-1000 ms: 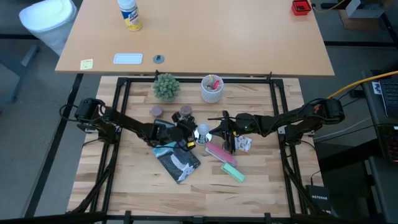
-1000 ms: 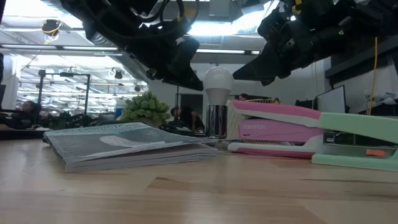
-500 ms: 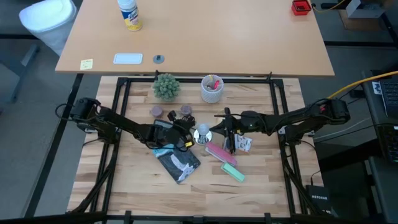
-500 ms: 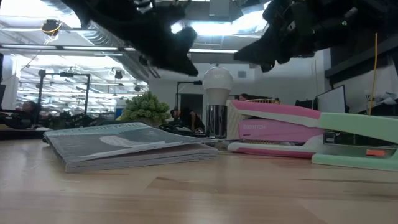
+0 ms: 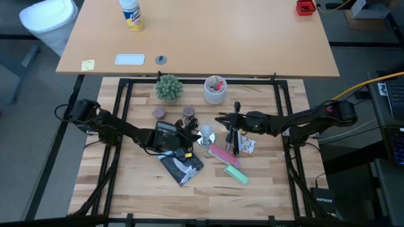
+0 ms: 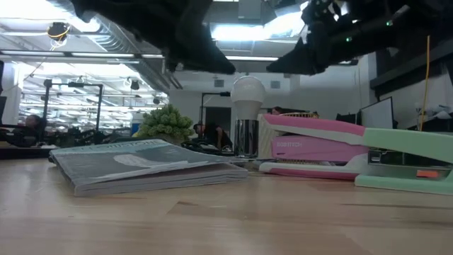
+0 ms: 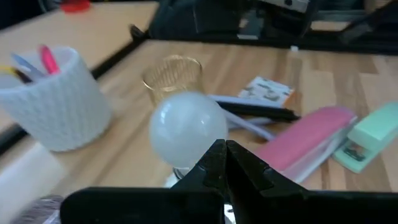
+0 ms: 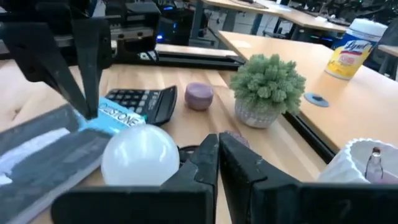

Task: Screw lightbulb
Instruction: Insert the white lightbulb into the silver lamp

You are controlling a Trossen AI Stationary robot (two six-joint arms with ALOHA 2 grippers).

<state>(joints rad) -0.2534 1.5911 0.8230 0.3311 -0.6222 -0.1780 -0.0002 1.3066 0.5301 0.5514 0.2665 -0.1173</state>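
Note:
The white lightbulb (image 6: 248, 91) stands upright on a silvery cylindrical base (image 6: 245, 139) in the middle of the table (image 5: 126, 183). The high view shows the lightbulb (image 5: 205, 132) between both arms. My left gripper (image 7: 225, 155) is shut and hovers just to the bulb's left, above table level (image 6: 223, 67). My right gripper (image 8: 217, 149) is shut too and hovers to the bulb's right (image 6: 279, 69). Neither touches the bulb. Each wrist view shows the bulb close in front of the shut fingertips (image 7: 186, 127) (image 8: 140, 155).
A grey booklet (image 5: 181, 166) lies near the bulb, with a pink stapler (image 5: 222, 154) and a green stapler (image 5: 237, 174) to its right. A calculator (image 8: 140, 102), an amber glass (image 7: 172, 76), a white cup of pens (image 5: 215, 90) and a small plant (image 5: 168, 87) stand farther back.
Both shut grippers have risen away from the bulb. My left gripper has also moved slightly toward the table's near edge. My right gripper has turned at the wrist. The bulb has stayed upright on its base.

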